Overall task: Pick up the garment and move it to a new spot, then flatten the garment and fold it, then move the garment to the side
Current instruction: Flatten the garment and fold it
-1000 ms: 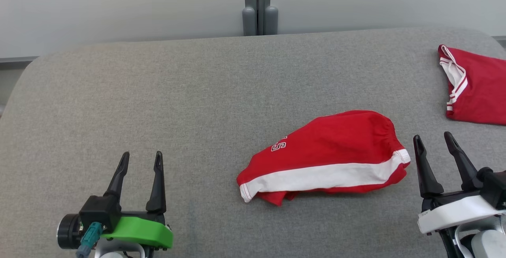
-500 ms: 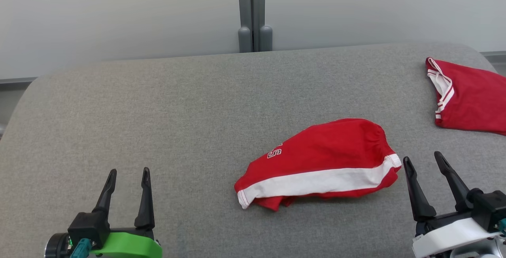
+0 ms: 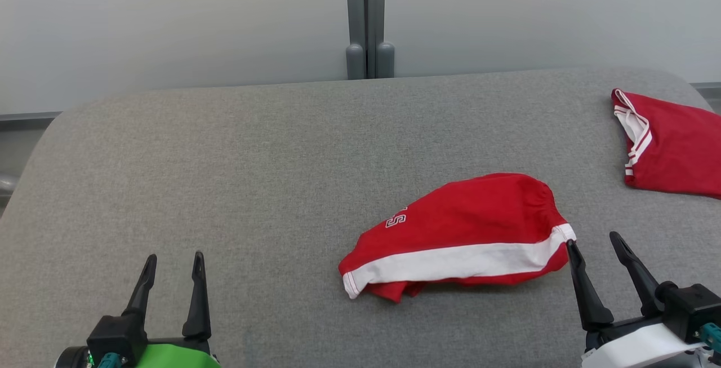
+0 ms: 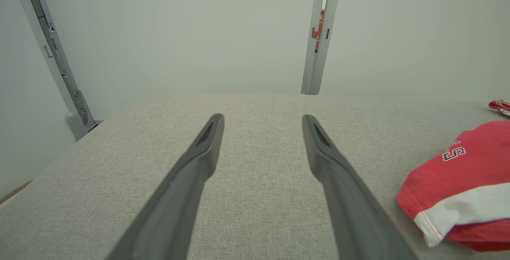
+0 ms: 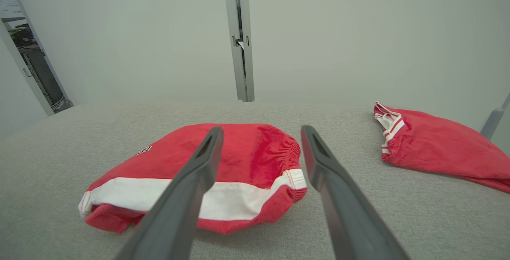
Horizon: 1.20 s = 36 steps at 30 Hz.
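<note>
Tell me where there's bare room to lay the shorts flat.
Free: the wide left half of the grey surface, between the left hand and the shorts. Crowded: the right side, with the shorts, second red garment and right hand.

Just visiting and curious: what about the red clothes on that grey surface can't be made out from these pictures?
Lettering on the striped garment: head view, a fold hides most of it.
Second red garment: head view, cut off by the right edge.
Orange label: left wrist view, too small to read.

High head, low wrists, common garment (image 3: 456,238)
</note>
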{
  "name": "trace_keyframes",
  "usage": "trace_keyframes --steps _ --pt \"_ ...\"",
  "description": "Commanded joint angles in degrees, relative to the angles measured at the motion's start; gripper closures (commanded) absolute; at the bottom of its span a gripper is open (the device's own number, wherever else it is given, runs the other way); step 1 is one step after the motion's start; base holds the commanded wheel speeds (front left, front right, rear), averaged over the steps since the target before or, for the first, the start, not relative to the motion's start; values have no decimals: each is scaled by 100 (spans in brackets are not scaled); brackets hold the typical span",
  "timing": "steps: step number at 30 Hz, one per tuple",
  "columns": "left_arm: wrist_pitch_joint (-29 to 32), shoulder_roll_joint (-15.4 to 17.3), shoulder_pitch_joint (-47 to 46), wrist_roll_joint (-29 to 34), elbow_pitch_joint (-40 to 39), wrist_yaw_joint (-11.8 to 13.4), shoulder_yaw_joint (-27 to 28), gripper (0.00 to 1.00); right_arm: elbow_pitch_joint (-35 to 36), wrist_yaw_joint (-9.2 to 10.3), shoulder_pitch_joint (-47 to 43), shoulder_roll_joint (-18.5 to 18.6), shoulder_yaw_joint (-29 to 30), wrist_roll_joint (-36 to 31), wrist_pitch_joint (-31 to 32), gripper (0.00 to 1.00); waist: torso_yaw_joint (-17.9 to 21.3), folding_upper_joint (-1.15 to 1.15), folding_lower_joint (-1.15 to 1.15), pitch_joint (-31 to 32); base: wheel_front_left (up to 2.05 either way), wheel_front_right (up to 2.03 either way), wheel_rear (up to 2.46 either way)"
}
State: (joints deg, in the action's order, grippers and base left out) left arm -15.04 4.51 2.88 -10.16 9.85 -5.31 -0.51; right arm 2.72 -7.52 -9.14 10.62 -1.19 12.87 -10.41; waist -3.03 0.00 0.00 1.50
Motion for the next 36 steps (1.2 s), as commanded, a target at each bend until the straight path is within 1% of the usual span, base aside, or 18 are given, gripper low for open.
trace_keyframes --steps 1,5,15,24,36 --pt "-17 65 82 -31 -16 -21 -8 0 -7 8 -52 27 7 -45 17 0 -9 0 0 6 0 0 0" --pt "45 108 146 -68 -116 -25 -23 0 -8 8 -52 42 37 -43 48 0 -33 0 0 24 0 0 0" --pt "479 160 221 -190 -509 -19 -81 0 67 8 0 74 111 -71 138 0 -101 0 0 32 0 0 0" --pt "791 201 186 -251 -766 37 -124 0 80 8 10 50 161 -115 198 0 -158 0 0 28 0 0 0" --pt "912 278 178 -322 -848 94 -108 0 17 8 33 64 171 -80 212 0 -139 0 0 21 0 0 0"
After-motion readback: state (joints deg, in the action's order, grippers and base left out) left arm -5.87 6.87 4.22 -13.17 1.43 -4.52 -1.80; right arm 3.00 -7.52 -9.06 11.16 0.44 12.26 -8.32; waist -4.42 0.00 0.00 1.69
